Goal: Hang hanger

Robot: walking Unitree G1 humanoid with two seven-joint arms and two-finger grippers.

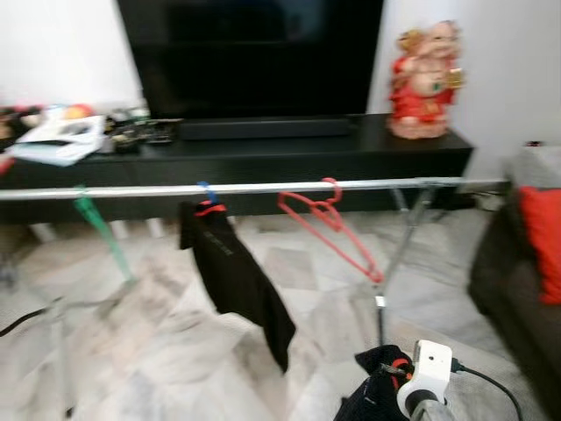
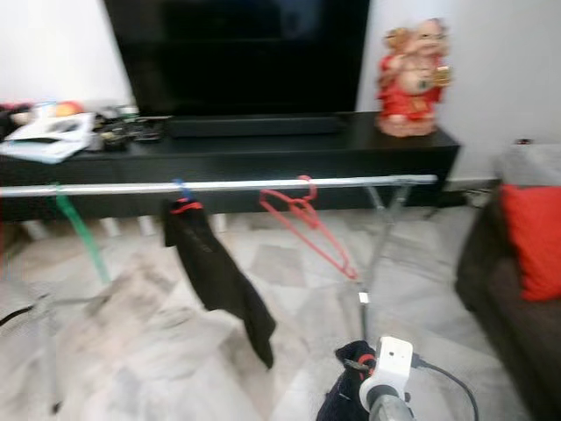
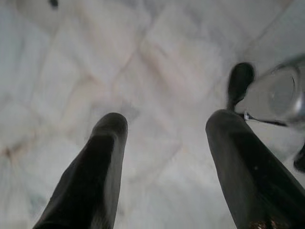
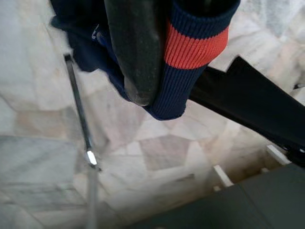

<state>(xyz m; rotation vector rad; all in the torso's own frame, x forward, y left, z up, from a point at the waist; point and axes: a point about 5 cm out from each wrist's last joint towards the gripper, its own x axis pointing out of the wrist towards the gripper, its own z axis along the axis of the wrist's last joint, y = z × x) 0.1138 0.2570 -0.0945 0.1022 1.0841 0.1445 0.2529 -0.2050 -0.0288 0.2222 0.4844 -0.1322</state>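
The left gripper (image 3: 164,138) hangs over the marble floor (image 3: 95,57) with its jaws wide apart and nothing between them. The right gripper (image 4: 157,71) is low in front of the robot, its jaws closed on a dark navy garment (image 4: 190,62) with a red-orange stripe on its ribbed cuff; the cloth bunches around the black fingers (image 4: 136,47) and hides most of them. In the head view that same bundle sits just left of the white wrist unit (image 1: 427,373).

The red hanger (image 1: 329,224) is hooked on the silver rail (image 1: 263,188) of a clothes rack, near the rail's right end. It hangs tilted, its long axis slanting down toward the right, the low tip close to the rack's leg (image 1: 399,254). Left of it a black garment (image 1: 232,276) droops from the rail on another hanger, and further left a green hanger (image 1: 101,230) hangs slanted.

Behind the rack a black tabletop (image 1: 289,145) carries a television (image 1: 250,57), a red figurine (image 1: 425,79) and some papers (image 1: 57,140).
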